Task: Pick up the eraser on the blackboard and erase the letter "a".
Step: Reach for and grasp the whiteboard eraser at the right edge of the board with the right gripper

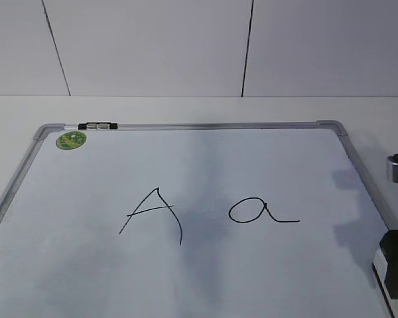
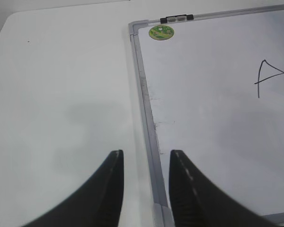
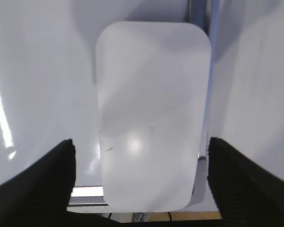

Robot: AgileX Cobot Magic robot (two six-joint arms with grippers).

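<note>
Here your right gripper [image 3: 142,165] straddles the eraser [image 3: 151,113], fingers spread wide near the tabletop's right edge; it looks light, rigid, slippery plastic, so pinch its long sides. Left fingers [image 2: 109,189] are parted, empty.

The robot's left gripper [image 2: 144,189] and right gripper [image 3: 141,182] both have black fingers [image 2: 106,194] that get thin at the tips.

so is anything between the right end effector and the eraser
Nothing visible: in the right wrist view the open right end effector straddles the eraser, bare gaps either side. The board toward the letter "a" looks bare.
</note>
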